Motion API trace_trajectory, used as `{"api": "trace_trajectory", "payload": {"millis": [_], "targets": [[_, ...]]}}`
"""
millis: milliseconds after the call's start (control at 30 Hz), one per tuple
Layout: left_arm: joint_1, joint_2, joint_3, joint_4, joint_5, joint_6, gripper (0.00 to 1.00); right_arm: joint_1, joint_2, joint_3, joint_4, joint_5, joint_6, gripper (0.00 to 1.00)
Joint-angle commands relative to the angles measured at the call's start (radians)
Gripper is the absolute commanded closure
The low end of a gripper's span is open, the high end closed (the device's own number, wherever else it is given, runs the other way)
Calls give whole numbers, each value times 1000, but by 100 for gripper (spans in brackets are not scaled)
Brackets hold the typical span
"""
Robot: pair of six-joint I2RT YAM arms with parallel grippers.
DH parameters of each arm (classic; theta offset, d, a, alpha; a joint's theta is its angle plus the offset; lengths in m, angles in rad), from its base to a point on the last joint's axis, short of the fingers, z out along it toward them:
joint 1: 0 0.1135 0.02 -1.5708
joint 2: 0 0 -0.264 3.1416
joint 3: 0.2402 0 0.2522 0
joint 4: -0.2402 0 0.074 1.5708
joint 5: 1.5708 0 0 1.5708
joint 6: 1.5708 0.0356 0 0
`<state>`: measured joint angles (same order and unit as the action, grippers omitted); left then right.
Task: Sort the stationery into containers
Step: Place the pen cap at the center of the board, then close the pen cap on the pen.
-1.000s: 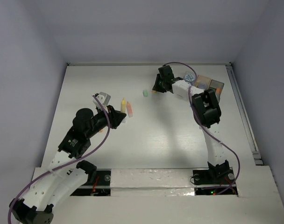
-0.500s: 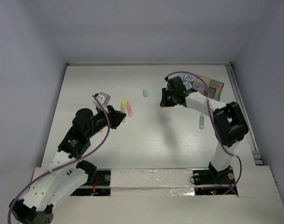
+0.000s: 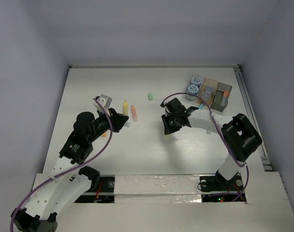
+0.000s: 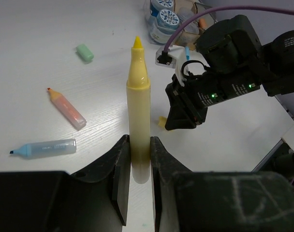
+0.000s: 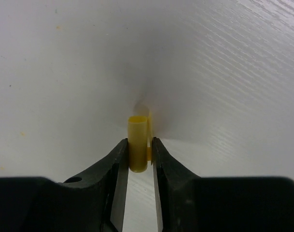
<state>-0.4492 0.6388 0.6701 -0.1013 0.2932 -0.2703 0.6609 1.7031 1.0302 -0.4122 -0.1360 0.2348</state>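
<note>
While left arm (image 3: 84, 133) leans forward — jaws clamp marker (image 4: 138, 116).

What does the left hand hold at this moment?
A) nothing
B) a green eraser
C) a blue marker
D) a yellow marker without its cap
D: the left wrist view shows the left hand shut on the yellow marker, its tip bare.

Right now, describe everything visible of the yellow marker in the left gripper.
The yellow marker is a long, slender plastic pen with a pale barrel, a brighter yellow collar and a bare pointed tip with no cap on it. The left gripper's fingers pinch its rear end from both sides. It points straight away from the wrist, and nothing but the fingers visibly touches it.
</note>
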Motion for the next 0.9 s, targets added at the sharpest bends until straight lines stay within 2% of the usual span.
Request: {"api": "trace_trajectory", "payload": {"millis": [0,67,200,267,433,500,600,733,867], "targets": [[7,-7,33,52,17,3,100,3,-42,4,-16,76,-37,68],[17,-5,33,52,20,2,100,3,-51,8,-30,99,-49,55],[17,-4,33,54,24,2,100,3,-100,19,-62,119,-51,37],[17,-4,33,54,23,2,100,13,-135,14,-69,116,-40,33],[17,-2,34,55,27,2,100,37,-227,-27,-48,56,-8,31],[17,-2,33,55,27,2,100,46,-247,-38,-45,84,18,31],[17,-2,33,55,27,2,100,46,-273,-79,-13,50,63,34],[17,-1,33,57,29,0,100,46,-237,-128,29,-10,109,36],[17,-2,33,55,31,0,100,46,-183,-157,96,-36,139,35]]}}
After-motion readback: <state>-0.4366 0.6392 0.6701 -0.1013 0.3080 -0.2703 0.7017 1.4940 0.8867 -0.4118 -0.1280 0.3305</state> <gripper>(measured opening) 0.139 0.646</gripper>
